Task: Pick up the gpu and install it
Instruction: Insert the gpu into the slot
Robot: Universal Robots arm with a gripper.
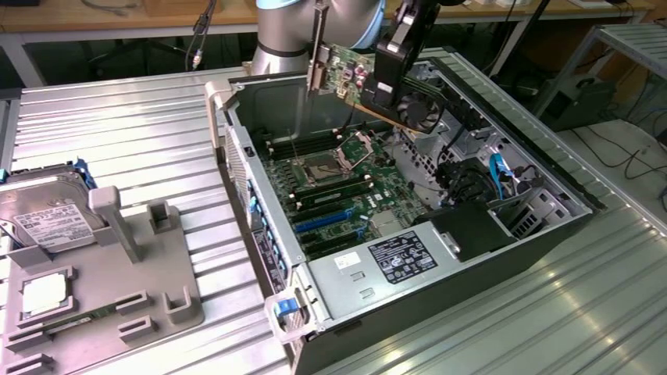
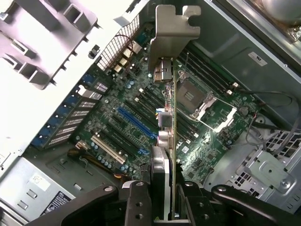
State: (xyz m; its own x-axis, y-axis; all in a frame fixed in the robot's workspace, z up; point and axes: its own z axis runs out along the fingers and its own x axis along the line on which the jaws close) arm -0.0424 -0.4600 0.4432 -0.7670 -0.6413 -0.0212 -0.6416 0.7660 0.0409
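Gripper is clamped on the gpu, one of its fingers on each face, away from the silver bracket. You hold the card in the air above the open computer case, over the motherboard. Treat it as light and stiff but fragile: the flat board faces look the safest hold, clear of the fan and connectors. You have one gpu, one case, and one hard drive at the exterior view's left.

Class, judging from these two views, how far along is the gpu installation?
Done: the gpu is picked up. In hand: the gripper clamps it edge-down above the motherboard inside the open case. Left: the card is not seated in any slot.
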